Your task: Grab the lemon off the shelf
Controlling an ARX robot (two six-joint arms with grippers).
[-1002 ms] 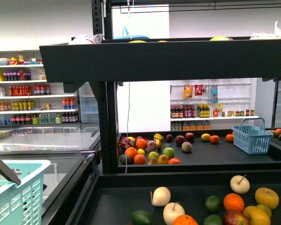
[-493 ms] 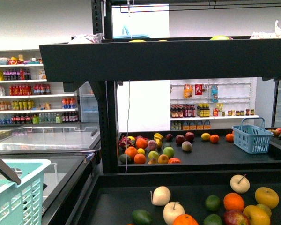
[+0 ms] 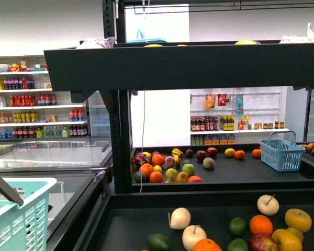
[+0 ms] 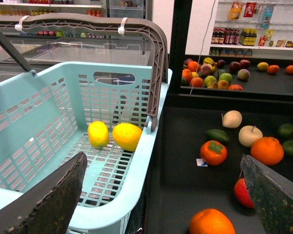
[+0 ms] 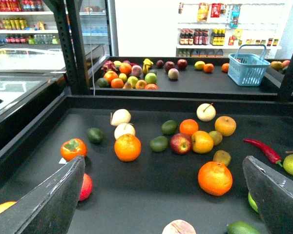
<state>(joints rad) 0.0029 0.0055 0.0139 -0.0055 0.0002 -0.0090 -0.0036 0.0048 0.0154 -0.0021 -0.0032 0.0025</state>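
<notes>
Black shelf (image 5: pixel 151 175) trays hold mixed fruit; two lemons (image 4: pixel 98 134) already lie in your pale-green basket (image 4: pixel 49 112) at left. Both grippers, left (image 4: pixel 161 195) and right (image 5: pixel 161 195), hang open and empty. Next, locate another lemon and descend.

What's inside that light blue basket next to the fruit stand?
Two yellow lemons lie side by side on the slatted floor of the light blue basket. The left gripper's fingers hide its near corner, so anything there can't be seen.
</notes>
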